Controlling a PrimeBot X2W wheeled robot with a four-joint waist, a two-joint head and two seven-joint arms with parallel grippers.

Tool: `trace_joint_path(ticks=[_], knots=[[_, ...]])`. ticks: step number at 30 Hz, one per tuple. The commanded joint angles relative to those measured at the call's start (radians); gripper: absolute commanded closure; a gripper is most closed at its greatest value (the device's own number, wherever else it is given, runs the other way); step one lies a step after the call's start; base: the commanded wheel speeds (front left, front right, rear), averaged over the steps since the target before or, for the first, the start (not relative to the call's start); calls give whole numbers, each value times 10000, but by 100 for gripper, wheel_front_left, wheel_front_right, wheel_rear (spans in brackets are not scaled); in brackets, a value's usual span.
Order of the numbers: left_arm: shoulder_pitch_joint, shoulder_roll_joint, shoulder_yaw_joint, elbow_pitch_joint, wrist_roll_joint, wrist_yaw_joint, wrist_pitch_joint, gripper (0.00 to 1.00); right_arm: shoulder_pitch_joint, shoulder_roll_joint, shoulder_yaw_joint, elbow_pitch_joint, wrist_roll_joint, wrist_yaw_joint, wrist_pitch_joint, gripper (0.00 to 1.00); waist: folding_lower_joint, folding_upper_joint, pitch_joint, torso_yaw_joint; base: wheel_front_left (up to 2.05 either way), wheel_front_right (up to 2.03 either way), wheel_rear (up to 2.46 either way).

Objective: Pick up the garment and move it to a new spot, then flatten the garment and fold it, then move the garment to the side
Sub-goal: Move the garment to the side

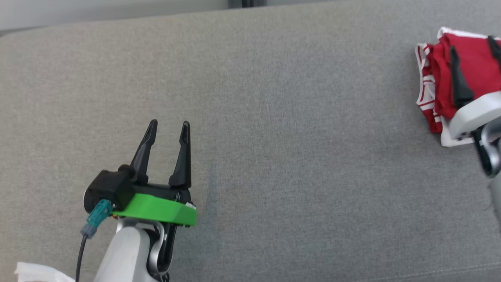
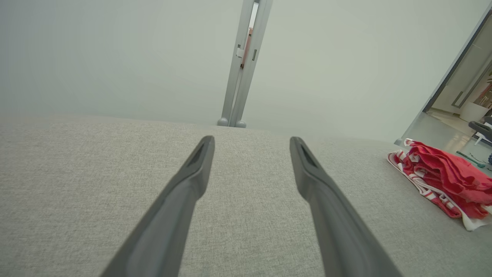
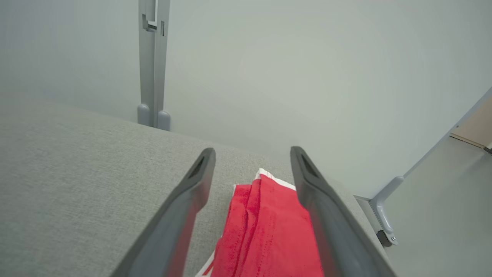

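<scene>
The folded red garment with white-striped trim (image 1: 440, 86) lies near the right-hand end of the grey fabric-covered worktop (image 1: 293, 137). The right gripper (image 3: 252, 151) is over it, its two dark fingers spread and pinching nothing. The left gripper (image 1: 169, 123) hangs spread over bare fabric, well apart from the garment. The placing looks done. The right arm would do best to lift straight up, so that neither finger snags a layer and pulls the fold open.

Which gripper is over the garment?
The right gripper, open over the folded red garment; the left gripper is open over bare grey cushion, apart from it.
</scene>
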Motion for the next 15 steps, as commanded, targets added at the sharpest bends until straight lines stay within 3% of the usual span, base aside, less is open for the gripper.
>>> trace_joint_path(ticks=[1,6,15], knots=[[248,43,72,-47,38,82,5,0,296,230,-140,-221,145,-16,-152,0,-1,0,-986,162,0,0,0],[821,42,276,-156,34,208,3,0,1545,1458,-508,-1288,516,-16,-405,0,-1,0,-1677,378,0,0,0],[1581,42,488,-291,-57,345,3,0,3709,2972,-523,-2936,483,-16,-525,0,-1,0,-2225,677,0,0,0]])
